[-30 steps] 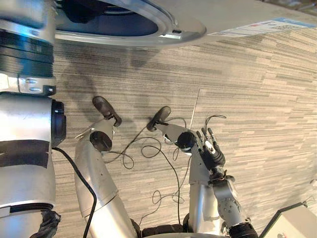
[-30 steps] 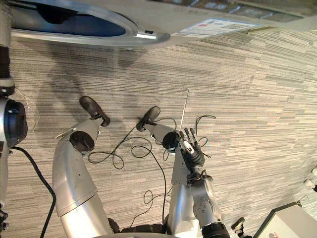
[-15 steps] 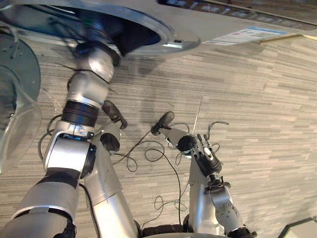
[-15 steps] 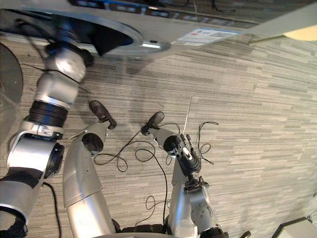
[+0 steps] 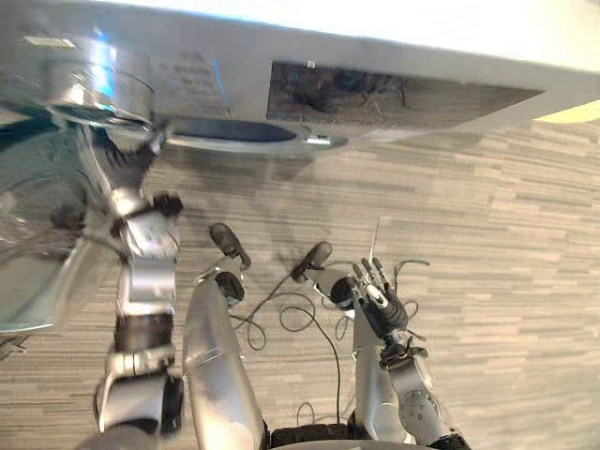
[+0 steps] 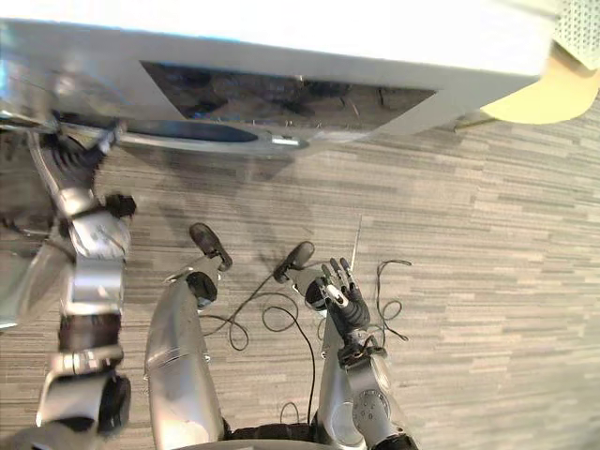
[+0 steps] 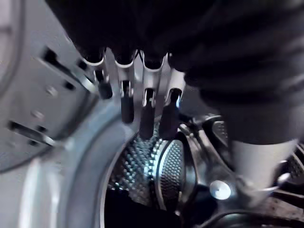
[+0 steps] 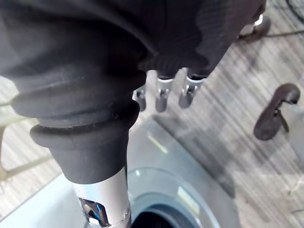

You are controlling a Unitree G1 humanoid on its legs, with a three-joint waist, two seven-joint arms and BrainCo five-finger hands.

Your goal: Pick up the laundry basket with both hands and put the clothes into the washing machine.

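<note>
The washing machine (image 6: 281, 47) runs across the head views from 10 to 2 o'clock, its front tipped toward the floor (image 5: 506, 234) because the camera looks steeply down at it. Its round door (image 5: 42, 234) hangs swung open at 9 o'clock, which leaves the drum mouth (image 5: 230, 129) free at 11 o'clock.

The left arm reaches up to that mouth, and the left hand (image 7: 146, 111) sits at its rim at about 10 o'clock. In its wrist view the fingers are straight and lie close side by side, aimed into the drum, with nothing caught between them. Past their dark tips the perforated drum wall (image 7: 166, 173) shows, and below it the drum is too dark to tell what lies inside. An empty hand held flat at the opening fits a hand that has let go of a load or is pushing something in, though that is only a judgement.

The right hand (image 5: 382, 305) hangs low at 5 o'clock, well apart from the machine, over bare floor. Its fingers are straight and slightly spread, pointing toward 12 o'clock, and it holds nothing. It seems parked there to keep clear of the door and the working arm.

Neither hand carries the basket or any clothes; the basket shows at the top right of the right head view, but I cannot tell where the clothes are.
</note>
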